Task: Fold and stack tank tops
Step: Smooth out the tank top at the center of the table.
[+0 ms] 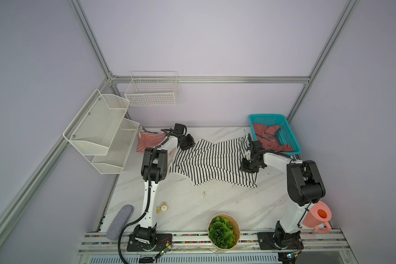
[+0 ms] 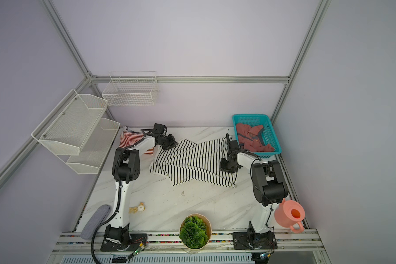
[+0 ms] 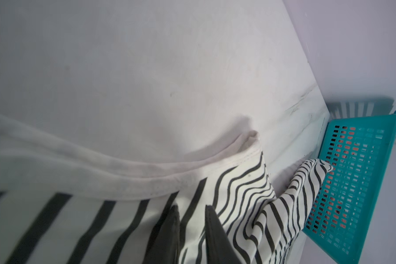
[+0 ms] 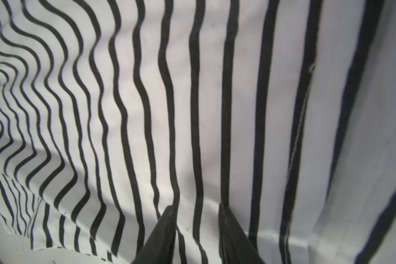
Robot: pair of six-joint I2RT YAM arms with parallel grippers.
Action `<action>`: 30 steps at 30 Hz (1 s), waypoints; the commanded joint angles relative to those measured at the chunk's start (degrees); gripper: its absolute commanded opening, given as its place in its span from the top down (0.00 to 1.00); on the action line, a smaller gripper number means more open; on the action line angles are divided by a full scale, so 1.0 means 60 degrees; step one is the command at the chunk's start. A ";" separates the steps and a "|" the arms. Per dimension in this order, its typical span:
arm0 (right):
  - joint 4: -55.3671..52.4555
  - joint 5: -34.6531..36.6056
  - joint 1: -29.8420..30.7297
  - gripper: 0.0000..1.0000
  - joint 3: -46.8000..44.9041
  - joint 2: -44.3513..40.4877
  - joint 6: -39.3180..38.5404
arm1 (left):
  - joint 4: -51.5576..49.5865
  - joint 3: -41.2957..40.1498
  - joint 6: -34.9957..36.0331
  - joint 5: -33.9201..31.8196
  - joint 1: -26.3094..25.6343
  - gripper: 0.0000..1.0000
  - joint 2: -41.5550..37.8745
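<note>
A black-and-white striped tank top [image 1: 215, 162] [image 2: 192, 162] lies spread and wrinkled across the back half of the marble table. My left gripper [image 1: 189, 146] [image 3: 190, 208] is at its far left corner, jaws apart over the striped cloth [image 3: 238, 194] next to the white hem. My right gripper [image 1: 246, 168] [image 4: 197, 206] rests on the top's right edge, jaws apart, cloth [image 4: 146, 102] lying across the gap. A red-and-white striped tank top [image 1: 149, 140] lies folded at the back left. A dusty-red tank top [image 1: 270, 137] sits crumpled in the teal basket [image 1: 264, 116] [image 3: 357, 182].
White mesh shelves [image 1: 101, 130] and a wire basket [image 1: 151, 91] hang on the left and back walls. At the front edge stand a potted green plant [image 1: 223, 230], a pink watering jug [image 1: 318, 217] and a grey pad [image 1: 120, 221]. Small yellowish bits [image 1: 162, 208] lie front left.
</note>
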 commanded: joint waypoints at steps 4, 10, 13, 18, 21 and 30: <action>0.0341 -0.0204 0.0175 0.68 -0.0469 -0.0375 0.0263 | 0.1124 0.1070 -0.0264 0.0723 -0.0336 0.78 0.0028; 0.0189 -0.0073 0.0219 0.71 -0.0662 -0.0380 0.0253 | 0.1630 0.1238 -0.0783 0.0786 -0.0372 0.79 0.0757; 0.0028 0.0042 0.0233 0.71 -0.0648 -0.0414 0.0206 | 0.1725 0.1253 -0.1061 0.0656 -0.0370 0.79 0.1043; -0.0188 0.0131 0.0236 0.71 -0.0630 -0.0520 0.0147 | 0.1699 0.1021 -0.1417 0.0006 -0.0259 0.80 0.1147; -0.0340 0.0215 0.0248 0.71 -0.0650 -0.0634 0.0119 | 0.1495 0.0711 -0.1583 -0.0548 -0.0131 0.81 0.1053; -0.0334 0.0135 0.0305 0.70 -0.0730 -0.0746 0.0187 | 0.1320 -0.0788 -0.1539 -0.1858 0.0510 0.83 0.0088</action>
